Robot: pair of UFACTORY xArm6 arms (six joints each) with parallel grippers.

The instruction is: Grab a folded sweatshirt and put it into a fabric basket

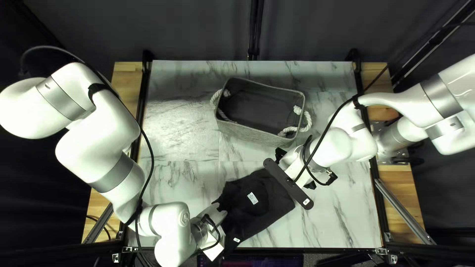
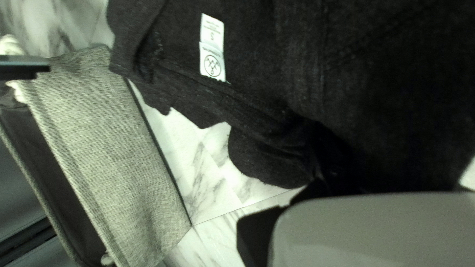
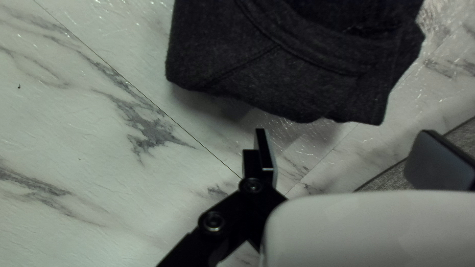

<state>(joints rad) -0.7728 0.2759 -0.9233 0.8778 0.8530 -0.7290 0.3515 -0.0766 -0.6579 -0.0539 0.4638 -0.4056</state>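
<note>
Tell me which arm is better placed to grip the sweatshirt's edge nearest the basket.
Probably the right: my right gripper is open, close to the sweatshirt on its basket side. My left arm ends at the sweatshirt's opposite side, farther from the basket.

Both arms (image 1: 101, 143) are glossy white and rounded, with grey bands (image 1: 113, 173) and black cables (image 1: 152, 159).

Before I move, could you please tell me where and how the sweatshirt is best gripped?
Probably by the sweatshirt's edge facing the right gripper, coming in from that arm's side, one jaw above and one beneath: it looks broad and fairly flat, so an edge suits pinching.
</note>
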